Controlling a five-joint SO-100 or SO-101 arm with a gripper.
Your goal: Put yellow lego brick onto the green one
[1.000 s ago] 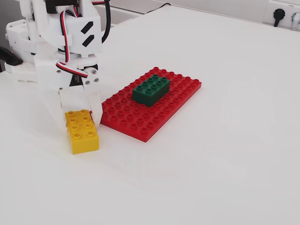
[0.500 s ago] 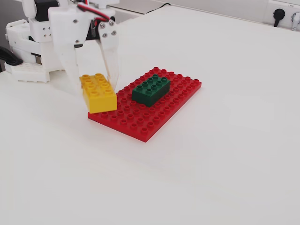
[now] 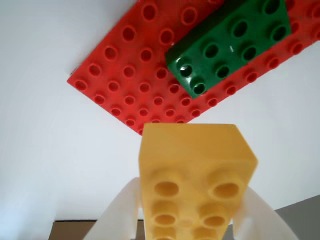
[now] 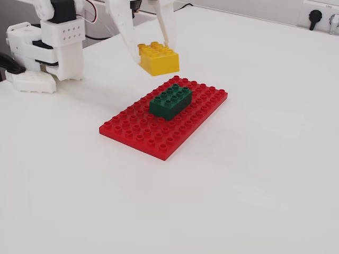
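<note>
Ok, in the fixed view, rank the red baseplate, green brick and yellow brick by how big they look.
1. Red baseplate, clearly largest.
2. Green brick and yellow brick look about alike; the yellow is held aloft in the hand, so I won't rank them.

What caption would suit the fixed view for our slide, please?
Gripper holds the yellow lego brick aloft, short of the green one.

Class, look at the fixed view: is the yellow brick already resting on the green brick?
No: the gripper holds the yellow brick clear above the green brick.

lab-like bench: white table (image 4: 254, 174), wall sockets (image 4: 318, 16), robot base (image 4: 45, 50).
</note>
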